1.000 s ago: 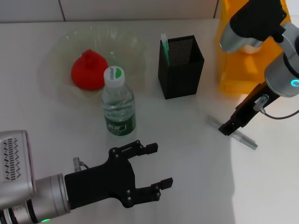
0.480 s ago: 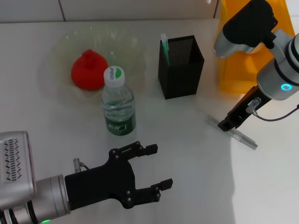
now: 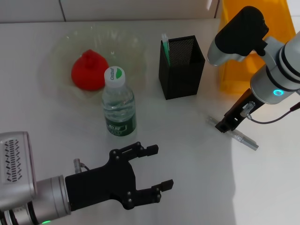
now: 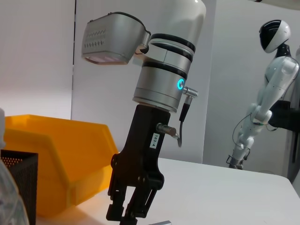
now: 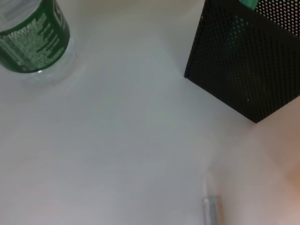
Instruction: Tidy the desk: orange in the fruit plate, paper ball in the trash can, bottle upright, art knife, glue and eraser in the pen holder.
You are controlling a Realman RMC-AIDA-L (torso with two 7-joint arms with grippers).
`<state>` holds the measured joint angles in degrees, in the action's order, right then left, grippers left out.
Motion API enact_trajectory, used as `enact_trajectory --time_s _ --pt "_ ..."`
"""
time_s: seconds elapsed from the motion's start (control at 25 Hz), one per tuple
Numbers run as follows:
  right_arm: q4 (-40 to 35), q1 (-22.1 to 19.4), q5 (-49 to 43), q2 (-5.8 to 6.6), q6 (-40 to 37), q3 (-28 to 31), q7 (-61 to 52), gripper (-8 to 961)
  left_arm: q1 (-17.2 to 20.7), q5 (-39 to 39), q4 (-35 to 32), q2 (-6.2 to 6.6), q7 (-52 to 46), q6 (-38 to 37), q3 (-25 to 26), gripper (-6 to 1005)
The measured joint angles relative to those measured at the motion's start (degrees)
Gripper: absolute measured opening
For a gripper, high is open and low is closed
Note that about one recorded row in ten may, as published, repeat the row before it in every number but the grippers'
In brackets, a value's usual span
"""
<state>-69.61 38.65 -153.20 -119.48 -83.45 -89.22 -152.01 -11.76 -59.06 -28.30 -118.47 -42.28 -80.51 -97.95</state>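
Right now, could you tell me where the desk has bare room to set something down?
Bare desk lies between the bottle and the pen holder, and ahead of the left gripper. It is occupied where the right gripper meets the knife.

Open desk [image 3: 187, 140] between bottle [image 3: 119, 108], pen holder [image 3: 181, 67], yellow bin [image 3: 243, 65]

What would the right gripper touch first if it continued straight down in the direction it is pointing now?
Most likely the art knife lying on the desk: the right gripper points down at it. How much gap remains is unclear.
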Motion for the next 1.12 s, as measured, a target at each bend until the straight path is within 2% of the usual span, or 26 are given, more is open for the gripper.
enact_trajectory --time_s 1.12 --pt "6.7 1.9 0.6 -0.04 3.1 -0.9 0.5 327 0.0 0.0 0.1 0.00 0.0 0.1 -0.1 791"
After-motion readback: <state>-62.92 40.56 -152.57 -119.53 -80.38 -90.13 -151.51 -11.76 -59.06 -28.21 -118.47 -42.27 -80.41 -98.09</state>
